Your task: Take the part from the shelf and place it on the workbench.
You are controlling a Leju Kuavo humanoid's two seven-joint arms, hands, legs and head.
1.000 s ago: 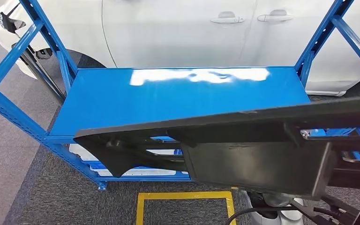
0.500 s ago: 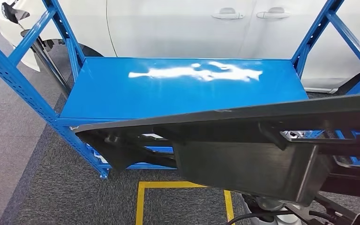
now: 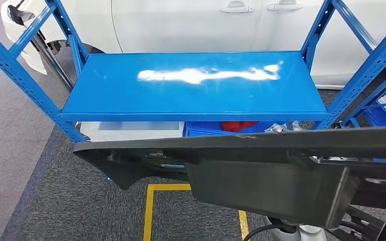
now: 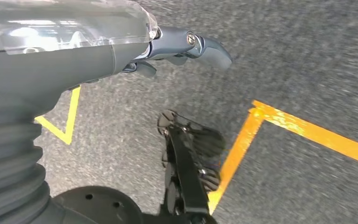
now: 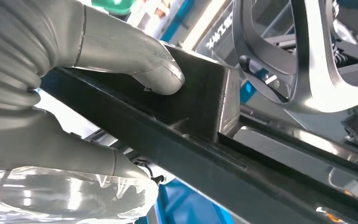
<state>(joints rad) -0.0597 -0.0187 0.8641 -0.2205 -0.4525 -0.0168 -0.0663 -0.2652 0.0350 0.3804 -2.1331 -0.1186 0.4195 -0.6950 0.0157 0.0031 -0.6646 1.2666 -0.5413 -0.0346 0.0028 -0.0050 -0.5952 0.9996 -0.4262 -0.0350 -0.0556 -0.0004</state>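
A long black plastic part stretches across the lower head view, in front of the blue shelf, whose top board is bare. In the right wrist view my right hand grips this part, with the thumb pressed onto its upper face and the rest of the hand beneath its edge. My left hand hangs over the grey carpet and holds nothing. Its dark fingers are stretched out.
A white car stands right behind the shelf. Blue uprights frame both ends. A white bin and a blue bin sit on the lower level. Yellow tape marks a square on the carpet below the part.
The whole picture has shifted: the shelf now sits higher and further off, and its lower bins have come into view. The part stays in my right hand and lies lower in the picture.
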